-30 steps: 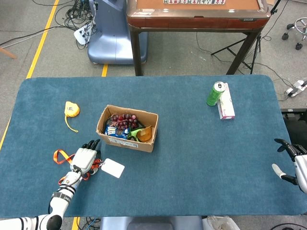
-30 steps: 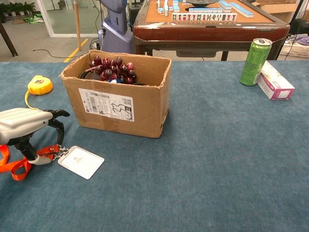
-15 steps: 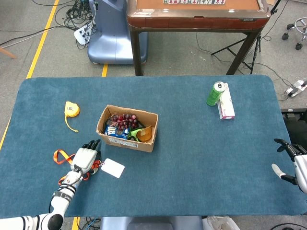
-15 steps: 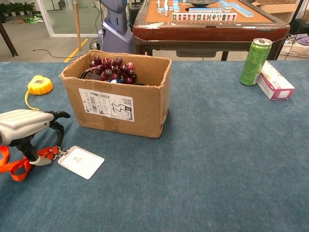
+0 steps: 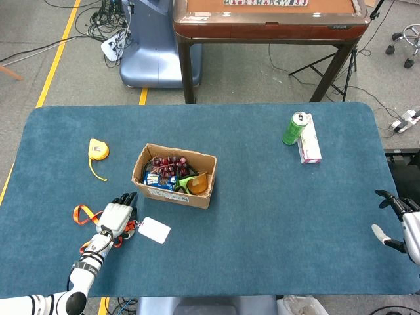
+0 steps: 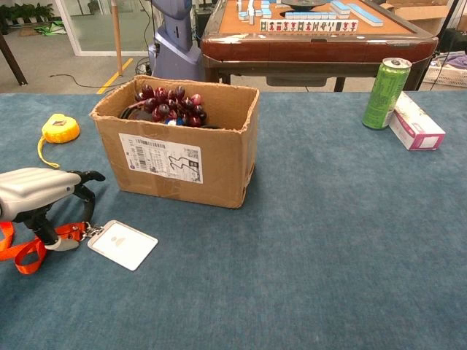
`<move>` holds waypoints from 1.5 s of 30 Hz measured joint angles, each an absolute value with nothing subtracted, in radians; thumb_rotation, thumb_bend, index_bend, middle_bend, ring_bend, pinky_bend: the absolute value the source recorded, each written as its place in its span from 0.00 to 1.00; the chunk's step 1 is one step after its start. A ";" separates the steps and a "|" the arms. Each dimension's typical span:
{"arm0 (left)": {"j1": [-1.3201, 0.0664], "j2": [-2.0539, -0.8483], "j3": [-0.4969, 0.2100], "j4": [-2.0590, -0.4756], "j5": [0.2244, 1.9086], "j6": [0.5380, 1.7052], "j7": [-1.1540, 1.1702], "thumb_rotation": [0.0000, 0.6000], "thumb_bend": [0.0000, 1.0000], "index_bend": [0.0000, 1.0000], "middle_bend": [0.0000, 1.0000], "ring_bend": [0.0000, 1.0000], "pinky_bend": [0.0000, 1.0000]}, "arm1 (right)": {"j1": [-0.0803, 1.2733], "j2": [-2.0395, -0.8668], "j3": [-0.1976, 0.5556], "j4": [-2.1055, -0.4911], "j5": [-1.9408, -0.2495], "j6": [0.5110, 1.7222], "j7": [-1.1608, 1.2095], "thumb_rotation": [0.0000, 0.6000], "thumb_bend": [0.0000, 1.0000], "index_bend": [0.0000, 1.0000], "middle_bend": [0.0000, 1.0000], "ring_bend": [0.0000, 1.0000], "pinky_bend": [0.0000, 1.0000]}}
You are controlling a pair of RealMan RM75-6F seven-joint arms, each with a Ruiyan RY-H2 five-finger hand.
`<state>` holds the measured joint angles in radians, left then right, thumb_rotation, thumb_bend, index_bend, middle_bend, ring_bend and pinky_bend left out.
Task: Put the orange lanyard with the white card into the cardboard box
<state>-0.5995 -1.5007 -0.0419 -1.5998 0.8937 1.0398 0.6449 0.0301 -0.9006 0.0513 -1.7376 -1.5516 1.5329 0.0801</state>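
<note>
The orange lanyard (image 5: 81, 214) (image 6: 26, 251) lies on the blue table at the front left, clipped to the white card (image 5: 154, 230) (image 6: 122, 244), which lies flat. My left hand (image 5: 116, 217) (image 6: 38, 191) hovers over the strap just left of the card. Its thumb reaches down to the strap by the clip and its fingers curve above, apart, with nothing gripped. The cardboard box (image 5: 176, 194) (image 6: 182, 157) stands open-topped just beyond the card. My right hand (image 5: 399, 219) hovers at the table's far right edge with fingers spread, holding nothing.
The box holds purple grapes (image 6: 168, 102) and other items. A yellow tape measure (image 5: 98, 149) (image 6: 60, 128) lies left of the box. A green can (image 5: 295, 128) (image 6: 386, 93) and a pink carton (image 5: 309, 141) (image 6: 416, 122) stand at the back right.
My left hand has sunk slightly toward the lanyard. The lanyard, the card and my right hand have not moved.
</note>
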 measured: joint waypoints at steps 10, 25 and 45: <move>-0.610 -1.493 -0.038 -1.614 0.861 1.035 0.656 1.00 0.31 0.51 0.00 0.00 0.14 | 0.030 -0.901 0.052 -1.737 -1.551 1.532 0.081 1.00 0.24 0.24 0.42 0.35 0.66; -0.611 -1.485 -0.033 -1.621 0.854 1.044 0.635 1.00 0.36 0.58 0.00 0.00 0.15 | 0.033 -0.902 0.052 -1.736 -1.549 1.527 0.080 1.00 0.24 0.24 0.42 0.35 0.66; -0.528 -1.324 -0.010 -1.806 0.970 1.186 0.574 1.00 0.37 0.64 0.00 0.00 0.15 | 0.035 -0.903 0.051 -1.737 -1.547 1.521 0.077 1.00 0.24 0.24 0.42 0.35 0.66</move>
